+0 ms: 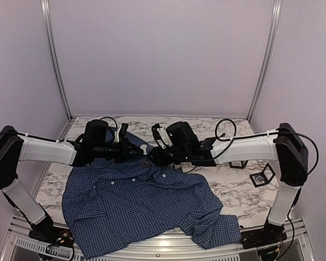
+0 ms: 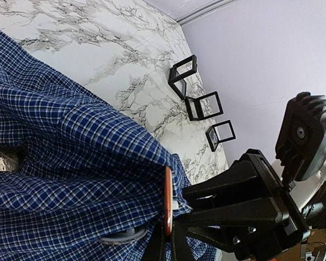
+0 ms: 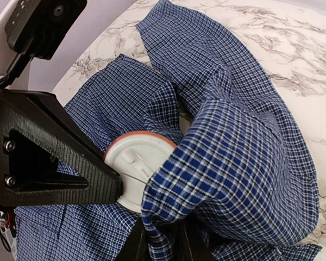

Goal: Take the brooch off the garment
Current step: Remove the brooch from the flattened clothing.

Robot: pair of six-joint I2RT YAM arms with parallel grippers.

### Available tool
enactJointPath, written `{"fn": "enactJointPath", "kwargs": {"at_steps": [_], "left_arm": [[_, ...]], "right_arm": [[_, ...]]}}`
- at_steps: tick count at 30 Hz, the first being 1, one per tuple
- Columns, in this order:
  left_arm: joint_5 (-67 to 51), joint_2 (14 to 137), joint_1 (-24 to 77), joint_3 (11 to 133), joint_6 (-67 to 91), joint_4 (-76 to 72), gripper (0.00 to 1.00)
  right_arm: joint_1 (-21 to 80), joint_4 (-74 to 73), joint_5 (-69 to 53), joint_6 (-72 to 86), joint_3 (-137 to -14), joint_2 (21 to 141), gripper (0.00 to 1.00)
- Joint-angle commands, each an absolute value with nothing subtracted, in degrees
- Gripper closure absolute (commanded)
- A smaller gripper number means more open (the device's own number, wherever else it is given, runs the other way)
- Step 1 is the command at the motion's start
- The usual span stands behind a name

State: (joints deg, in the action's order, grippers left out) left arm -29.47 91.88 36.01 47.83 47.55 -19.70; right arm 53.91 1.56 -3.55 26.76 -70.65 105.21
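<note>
Left fingers (image 3: 92, 176) clamped on round brooch (image 3: 137, 166), white back, orange rim, right fingers (image 3: 135, 247) pinching blue checked garment (image 3: 233, 163)

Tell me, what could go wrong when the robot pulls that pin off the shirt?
The brooch looks still pinned in the garment, so tugging might rip the cloth. The left gripper seems to pinch just its edge; it could slip out. The right gripper holds only a bunch of fabric, which might pull loose.

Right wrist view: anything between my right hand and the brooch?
Yes. A fold of the dark blue checked shirt sits between the right hand and the round orange-rimmed white brooch, covering its lower right edge.
</note>
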Motion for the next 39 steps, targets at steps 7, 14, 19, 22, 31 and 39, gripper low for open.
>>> {"fn": "enactJointPath", "kwargs": {"at_steps": [7, 14, 19, 22, 31, 39], "left_arm": [[-28.84, 90.44, 35.51, 49.87, 44.61, -14.23, 1.0], [-28.91, 91.21, 35.64, 50.36, 43.21, -11.07, 1.0], [-28.71, 91.94, 36.02, 50.62, 43.02, -10.52, 1.0], [-28.56, 92.45, 36.29, 50.95, 43.07, -10.32, 1.0], [-27.34, 93.41, 36.89, 52.18, 42.53, -8.62, 1.0], [-26.11, 94.45, 37.34, 52.72, 42.24, -7.63, 1.0]], "right_arm": [[54.4, 0.26, -2.12, 26.36, -73.53, 105.56, 0.98], [54.42, 0.26, -2.51, 26.11, -74.6, 106.12, 1.0], [54.41, 0.26, -2.97, 25.83, -75.06, 106.26, 1.0], [54.42, 0.26, -3.01, 25.74, -75.09, 106.26, 1.0], [54.4, 1.01, -3.5, 25.68, -74.8, 105.93, 1.0], [54.41, 1.41, -3.78, 25.66, -74.65, 105.66, 1.0]]}}
